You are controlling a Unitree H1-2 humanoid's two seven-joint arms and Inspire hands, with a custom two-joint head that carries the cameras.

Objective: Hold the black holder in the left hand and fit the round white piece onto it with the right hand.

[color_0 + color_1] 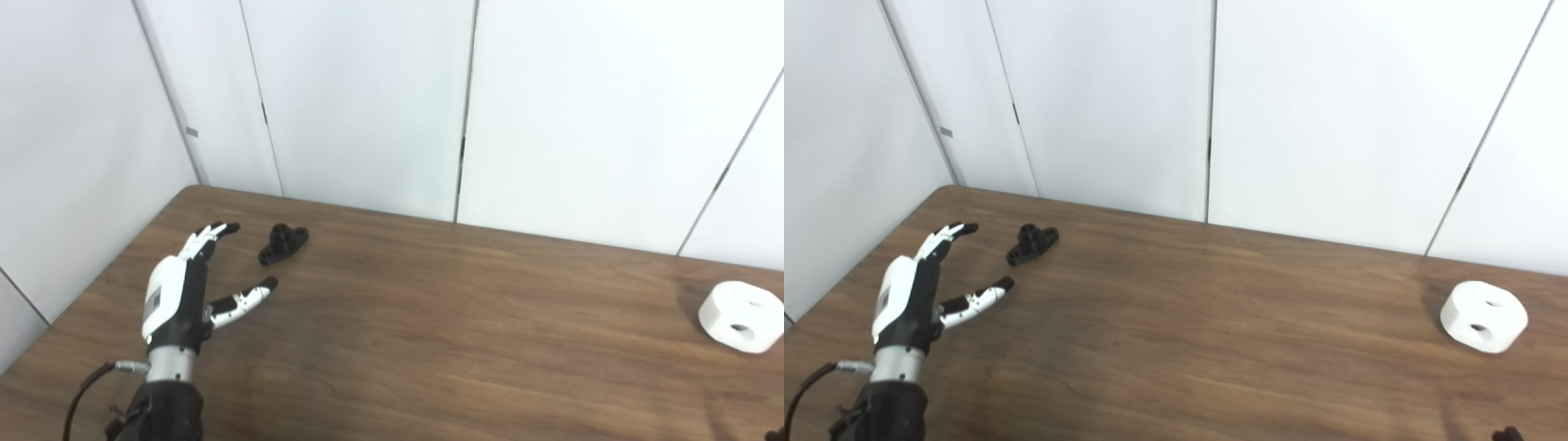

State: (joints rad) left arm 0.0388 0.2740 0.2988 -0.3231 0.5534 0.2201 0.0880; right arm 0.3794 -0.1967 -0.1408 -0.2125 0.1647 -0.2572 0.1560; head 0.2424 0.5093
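1. Sitting on the brown wood-grain table (429,343): small black plastic holder with a raised round boss and two flat ears (283,243), lying toward the far left corner, long axis running diagonally.
2. Hovering or resting just near-left of the holder: left hand (184,288), white back shell and mostly white fingers with black tips, arm coming in from the bottom left edge.
3. Spreading wide: fingers (211,236) pointing away toward the far edge, thumb (242,301) sticking out to the right, holding nothing.
4. Not touching the holder; clear strip of table showing between fingertips and holder, and between thumb tip and holder.
5. Lying well apart at the far right side of the table: round white plastic piece, thick puck shape with two holes in it (1483,316), flat on the wood, casting a soft shadow to its left.
6. Showing only as a dark sliver at the bottom right corner: probably the right hand (1507,435), too little in view for telling whether spread or closed.
7. Standing behind the table: plain white wall panels (367,104) with dark vertical seams.
8. Trailing from the left wrist: black cable (82,392) looping off toward the bottom left.
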